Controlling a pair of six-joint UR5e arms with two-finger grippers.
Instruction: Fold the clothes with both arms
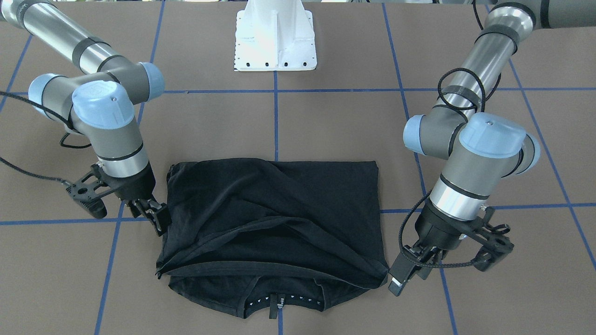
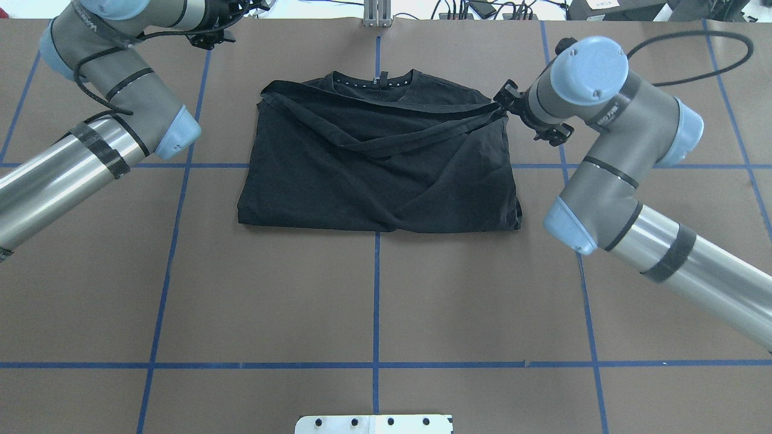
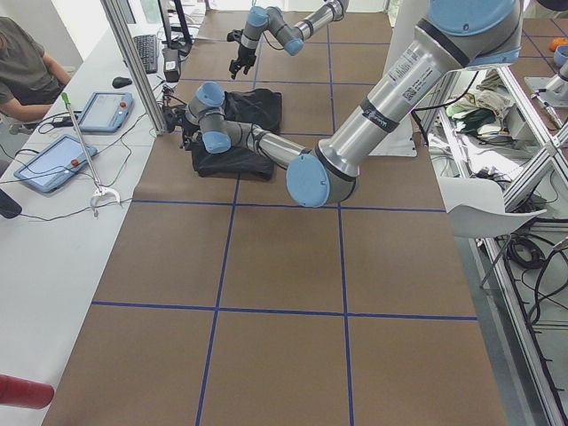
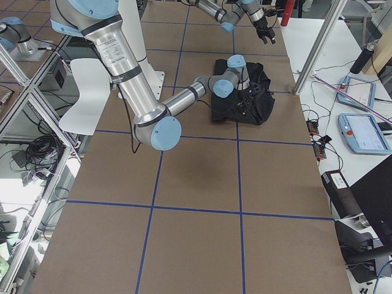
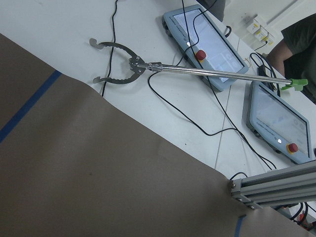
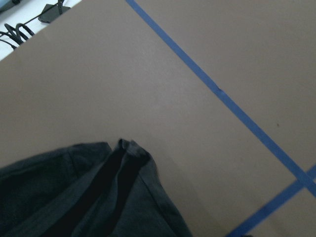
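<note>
T-shirt (image 1: 279,209) may unfold if right tool (image 1: 158,218), against its edge, snags; both it and left tool (image 1: 399,279) are open.

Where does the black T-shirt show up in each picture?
Front-facing: black T-shirt lower centre, collar at bottom.
Overhead: T-shirt upper centre, collar on top.
Exterior left: T-shirt upper left.
Exterior right: T-shirt upper right.
Left wrist: not in it.
Right wrist: T-shirt bottom left.
Landmark: blue tape line under its middle, front-facing and overhead.
</note>
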